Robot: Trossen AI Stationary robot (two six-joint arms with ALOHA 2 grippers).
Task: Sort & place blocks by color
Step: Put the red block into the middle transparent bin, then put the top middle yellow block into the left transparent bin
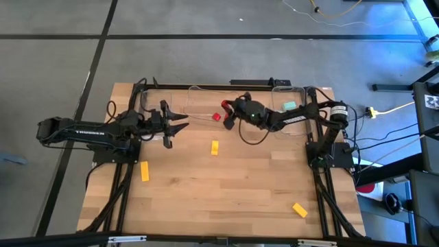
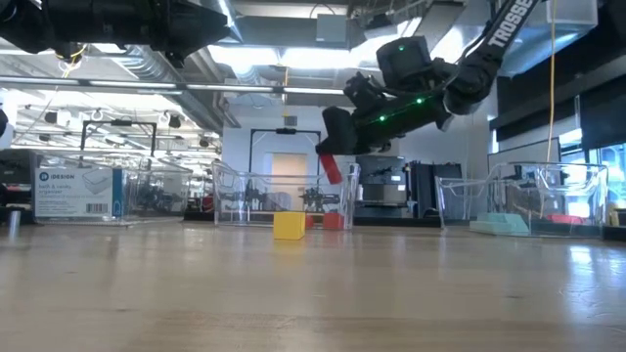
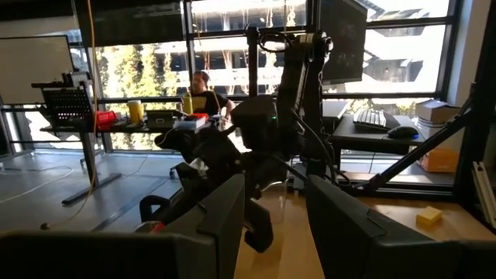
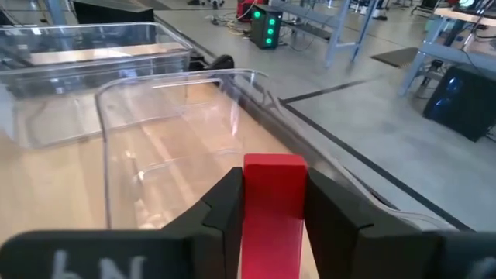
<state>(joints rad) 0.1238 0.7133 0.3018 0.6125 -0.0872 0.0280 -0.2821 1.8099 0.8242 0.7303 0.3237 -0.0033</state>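
Nearest the table's front edge, one yellow block (image 1: 300, 210) toward the right corner; farther in, a second yellow block (image 1: 145, 171) on the left, then a third (image 1: 215, 147) near the middle, seen in the low view as a yellow block (image 2: 289, 226) on bare wood; all three well apart on the wooden table (image 1: 226, 192)

Past these, left gripper (image 1: 180, 125) level over the table's left half, fingers (image 3: 225, 217) parted with nothing between them; white lettering along the left arm (image 1: 86, 132)

Across from it, right gripper (image 1: 225, 116) reaching in from the right over the clear bins (image 1: 206, 103) at the back edge, arm angled down with green lights lit at the wrist; fingers clamped on a red block (image 4: 273, 203) held upright between them, raised above the table in the low view; another red block (image 1: 216, 116) just beside the gripper in the middle bin; light teal block (image 1: 290, 106) in the right bin; "TROSSE" readable on the right arm (image 2: 504, 24)

Far off on the left, a storage box (image 2: 80, 193) labelled "IDESIGN"
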